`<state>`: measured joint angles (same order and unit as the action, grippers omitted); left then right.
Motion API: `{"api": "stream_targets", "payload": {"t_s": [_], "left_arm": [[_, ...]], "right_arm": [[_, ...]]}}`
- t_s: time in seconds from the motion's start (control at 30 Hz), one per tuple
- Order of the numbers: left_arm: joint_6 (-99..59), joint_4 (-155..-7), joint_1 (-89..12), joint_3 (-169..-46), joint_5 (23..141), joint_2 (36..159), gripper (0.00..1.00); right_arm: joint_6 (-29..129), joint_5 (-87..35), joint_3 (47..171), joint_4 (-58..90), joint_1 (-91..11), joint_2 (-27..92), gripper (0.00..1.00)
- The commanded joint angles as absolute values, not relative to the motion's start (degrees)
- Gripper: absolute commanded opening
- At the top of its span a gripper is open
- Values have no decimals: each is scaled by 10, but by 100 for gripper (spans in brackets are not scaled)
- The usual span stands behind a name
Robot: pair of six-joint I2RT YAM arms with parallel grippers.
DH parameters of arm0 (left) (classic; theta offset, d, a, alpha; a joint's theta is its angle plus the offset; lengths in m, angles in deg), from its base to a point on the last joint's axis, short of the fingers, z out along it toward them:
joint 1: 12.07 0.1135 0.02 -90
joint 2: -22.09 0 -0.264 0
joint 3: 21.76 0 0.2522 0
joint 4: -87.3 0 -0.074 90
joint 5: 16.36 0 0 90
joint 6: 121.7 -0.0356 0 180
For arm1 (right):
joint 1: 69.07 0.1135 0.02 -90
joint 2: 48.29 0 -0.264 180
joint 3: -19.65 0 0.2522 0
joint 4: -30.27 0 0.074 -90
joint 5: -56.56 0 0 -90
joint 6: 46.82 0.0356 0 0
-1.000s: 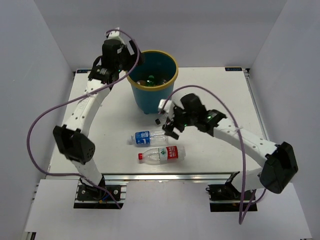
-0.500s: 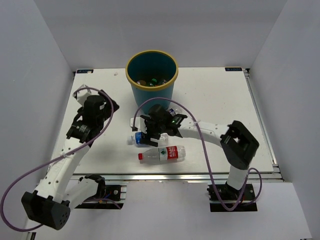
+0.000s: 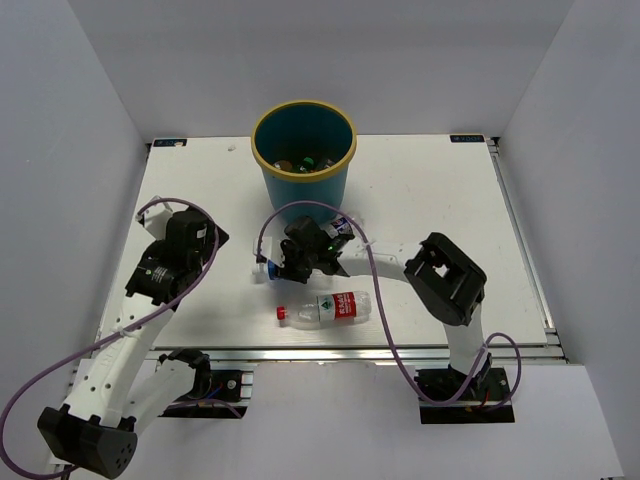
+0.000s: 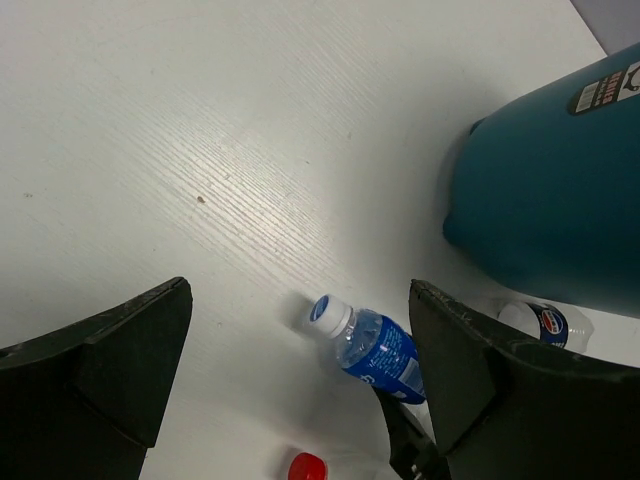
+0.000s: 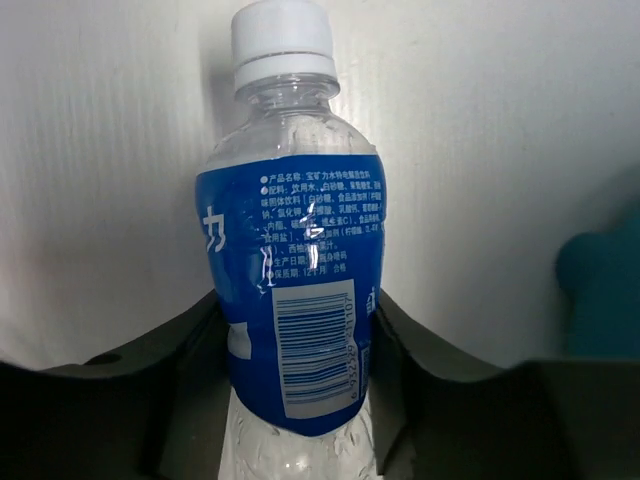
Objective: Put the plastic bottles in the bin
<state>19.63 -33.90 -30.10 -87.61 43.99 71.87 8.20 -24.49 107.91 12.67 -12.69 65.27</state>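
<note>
Right claw point(image 3: 289, 265) has lowered and closed around the clear, blue-labelled plastic bottle point(image 5: 296, 300); left claw point(image 4: 300, 292) gapes wide, empty.

The white table point(image 3: 430, 190) shows a faint wood-grain pattern; at its twelve o'clock, the round dark teal plastic bin point(image 3: 303, 192) has a yellow rim, with green and orange glints inside; the clear plastic bottle with a blue label point(image 5: 295, 330) carries a white cap, white print and a barcode; toward six o'clock, the clear plastic bottle with a red-and-white label point(image 3: 325, 308) has a red cap; the arms point(image 3: 122, 340) are white with black joints and purple cables point(image 3: 296, 206).
</note>
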Motion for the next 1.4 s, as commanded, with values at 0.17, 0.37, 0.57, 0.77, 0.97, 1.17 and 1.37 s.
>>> {"api": "stream_targets", "payload": {"t_s": [0.17,0.37,0.57,0.77,0.97,1.17,1.37], "left_arm": [[197,-330,-300,-884,411,707,98],[201,-322,-300,-890,391,679,98],[188,-341,-300,-881,395,684,98],[181,-342,-300,-883,417,731,98],[184,-359,-300,-874,439,750,98],[180,-380,-301,-870,455,761,98],[168,-410,-300,-864,471,772,98]], "right_arm": [[87,-169,1173,166,-124,526,45],[172,-124,1265,220,-161,456,43],[388,-106,1401,305,-262,499,44],[497,-80,1541,287,-341,637,58],[471,-114,1557,283,-346,682,72],[432,-94,1597,212,-347,669,89],[333,8,1489,71,-344,547,89]]}}
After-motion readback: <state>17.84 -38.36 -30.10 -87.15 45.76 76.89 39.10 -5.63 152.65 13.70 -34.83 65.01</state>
